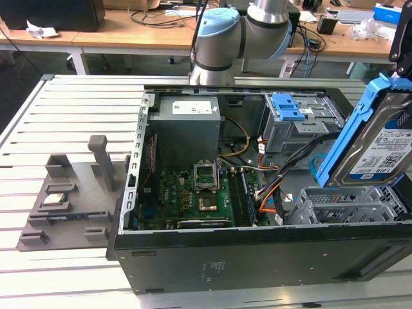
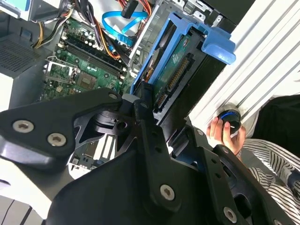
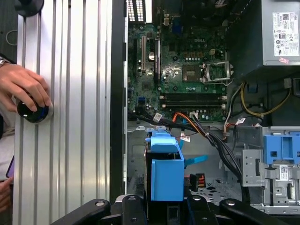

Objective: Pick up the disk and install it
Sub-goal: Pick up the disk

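The disk (image 1: 384,145), a silver drive with a white, blue-banded label and blue rails, hangs tilted on edge over the empty grey bay (image 1: 347,205) at the open computer case's corner, on the exterior view's right. My gripper (image 1: 402,67) comes down from above and is shut on the disk's upper end. In both wrist views the black fingers (image 2: 143,122) clamp the disk's blue rail (image 3: 166,168), and the green circuit side of the disk (image 2: 174,70) faces the case interior.
The case holds a motherboard (image 1: 193,193), a grey power supply (image 1: 187,122), a second drive cage with a blue latch (image 1: 293,112) and loose cables (image 1: 283,167) beside the bay. A grey fixture plate (image 1: 71,199) lies on the slatted table. A person's hand (image 3: 26,89) rests on a knob.
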